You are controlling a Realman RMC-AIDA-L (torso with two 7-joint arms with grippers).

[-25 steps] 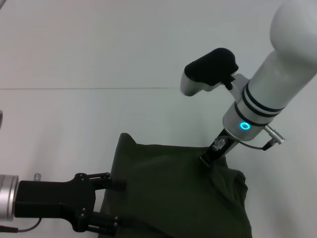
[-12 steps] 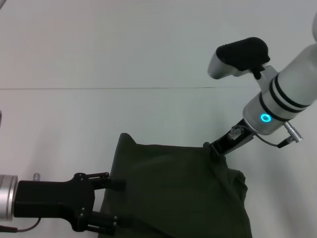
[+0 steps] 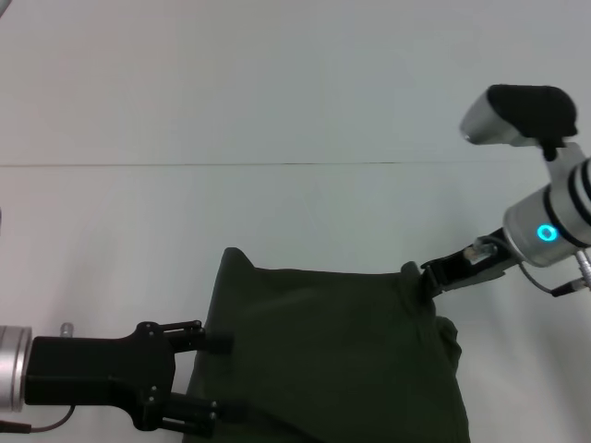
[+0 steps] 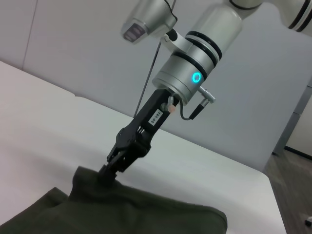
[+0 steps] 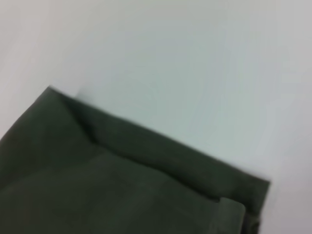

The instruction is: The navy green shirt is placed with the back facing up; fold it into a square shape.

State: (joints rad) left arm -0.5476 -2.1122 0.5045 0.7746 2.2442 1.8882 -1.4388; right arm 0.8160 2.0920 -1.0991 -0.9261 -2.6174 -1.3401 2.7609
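Observation:
The navy green shirt [image 3: 332,360] lies folded, plain side up, at the near middle of the white table. My right gripper [image 3: 429,277] is shut on its far right corner, which stands up slightly as a small peak. The left wrist view shows that gripper [image 4: 106,171] pinching the corner of the shirt [image 4: 122,214]. At the cloth's left edge my left gripper [image 3: 231,374] stands open, one finger at the edge's far part and one at its near part. The right wrist view shows only the shirt [image 5: 97,185] with its folded hem on the table.
The white table [image 3: 138,231] stretches around the shirt, with a thin seam line [image 3: 185,165] across its far part. In the left wrist view the table's edge [image 4: 270,190] drops off to a floor and a grey wall.
My right gripper has moved to the right with the shirt's far corner in it, stretching the far edge wider. The left gripper has stayed put.

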